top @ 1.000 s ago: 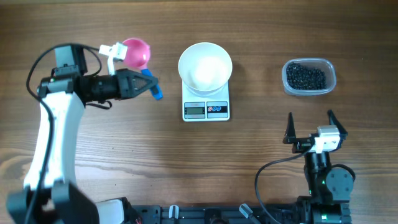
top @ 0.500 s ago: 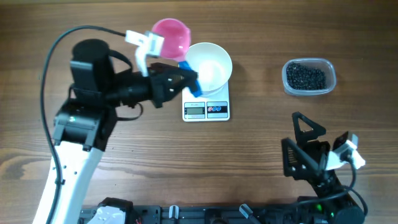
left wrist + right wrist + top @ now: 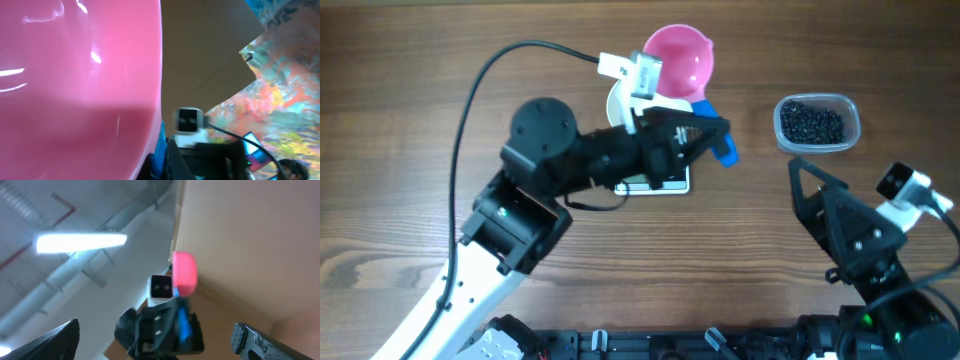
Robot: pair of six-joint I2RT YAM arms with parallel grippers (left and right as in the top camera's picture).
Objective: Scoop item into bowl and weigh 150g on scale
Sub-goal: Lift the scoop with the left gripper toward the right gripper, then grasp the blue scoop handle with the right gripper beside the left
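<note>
Overhead: left claw (image 3: pixel 705 133), clamped on empty scoop (image 3: pixel 678 62), is hovering over bowl (image 3: pixel 614 100) and scale (image 3: pixel 665 185); beans (image 3: pixel 812 123) are lying in tub (image 3: pixel 857 125) at 2 o'clock. Left wrist: scoop is looming. Right wrist: right claw (image 3: pixel 155 332) is gaping. Scooping and weighing are seemingly pending.

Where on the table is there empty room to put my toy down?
The widest bare wood is the table's far-left part, beyond the left arm. Another patch lies in front of the scale, between that arm and the right arm. Crowded: around the scoop, bowl and tub.
</note>
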